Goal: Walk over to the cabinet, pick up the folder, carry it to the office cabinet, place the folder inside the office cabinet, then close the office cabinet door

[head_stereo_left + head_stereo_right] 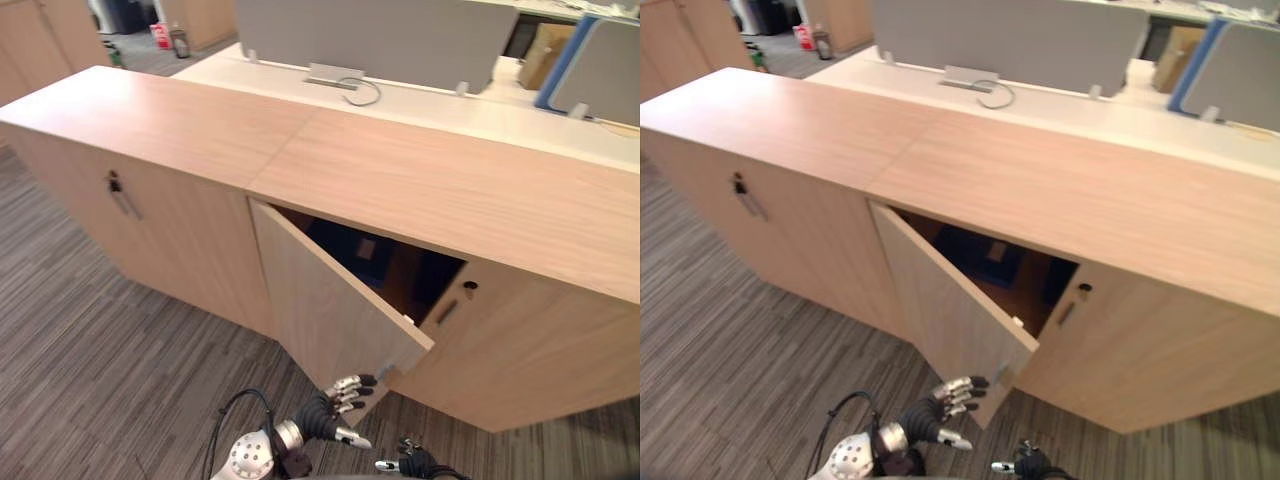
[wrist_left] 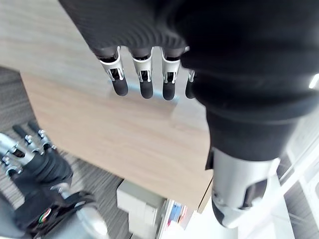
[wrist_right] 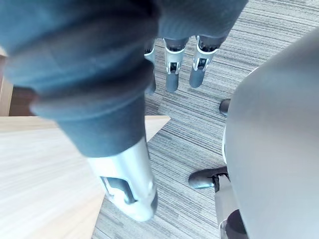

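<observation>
Hovering, fingers straight, left hand [image 1: 320,411] beside the half-open cabinet door [image 1: 320,300]

The door [image 1: 330,300] of the office cabinet [image 1: 200,250] stands ajar at an angle over the carpet floor [image 1: 100,340] and is the main obstacle. Behind the door, the opening [image 1: 405,280] is a wedge that is widest at the door's free edge and pinches shut at its hinge. The surface [image 1: 420,180] caps it from above the door. Past the door's free edge, the closed neighbouring door [image 1: 500,340] bounds the gap. Inside, behind the door's hinge side, a dark blue folder [image 1: 345,245] takes up room. The rest is in shadow. The left hand [image 1: 335,402], fingers outstretched, sits just beside the door's lower free corner. Open carpet lies before the door's outer face.
</observation>
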